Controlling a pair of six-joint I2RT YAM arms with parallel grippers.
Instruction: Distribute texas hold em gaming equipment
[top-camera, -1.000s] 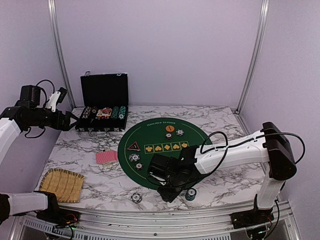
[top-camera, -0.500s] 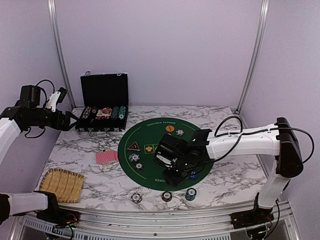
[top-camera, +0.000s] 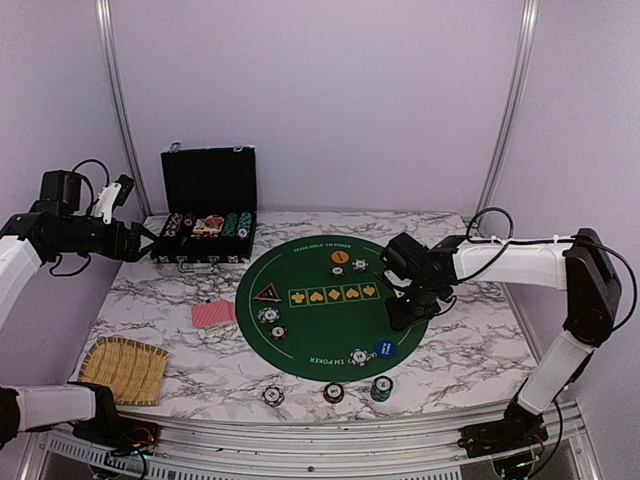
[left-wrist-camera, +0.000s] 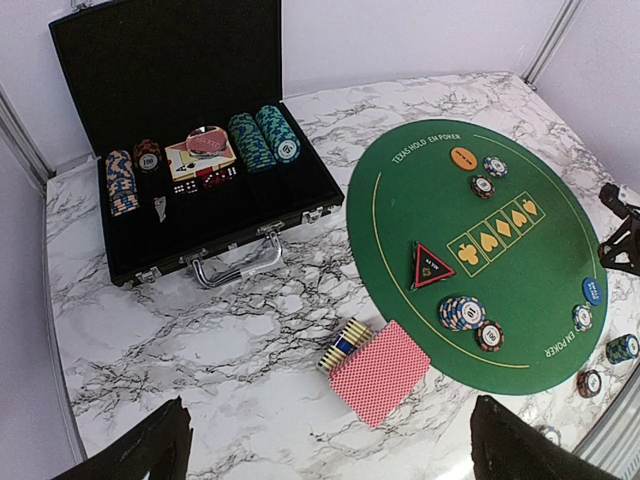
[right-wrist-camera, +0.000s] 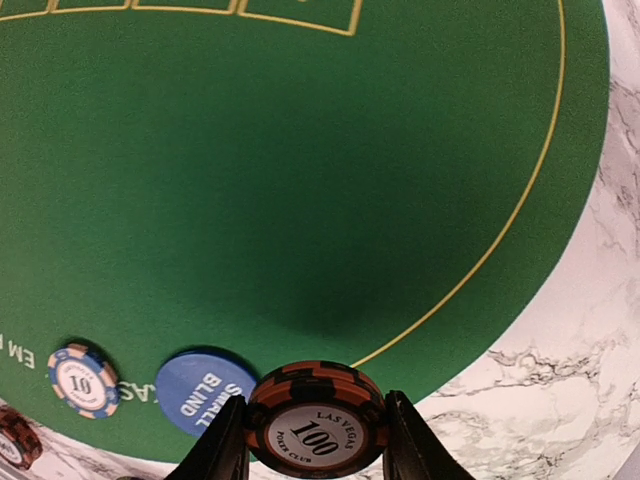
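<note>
One chip (right-wrist-camera: 318, 422) between right jaws

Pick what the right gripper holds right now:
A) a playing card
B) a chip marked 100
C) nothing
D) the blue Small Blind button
B: the right wrist view shows a red-and-black chip marked 100 clamped between the fingers of the right gripper, while the blue button lies on the green felt behind it.

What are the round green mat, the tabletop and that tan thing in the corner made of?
Green mat: probably felt or cloth, matte, with printed gold markings. Tabletop: white with grey veins, marble or a printed imitation; unclear which. Tan mat: woven straw or cane, its weave showing.
</note>
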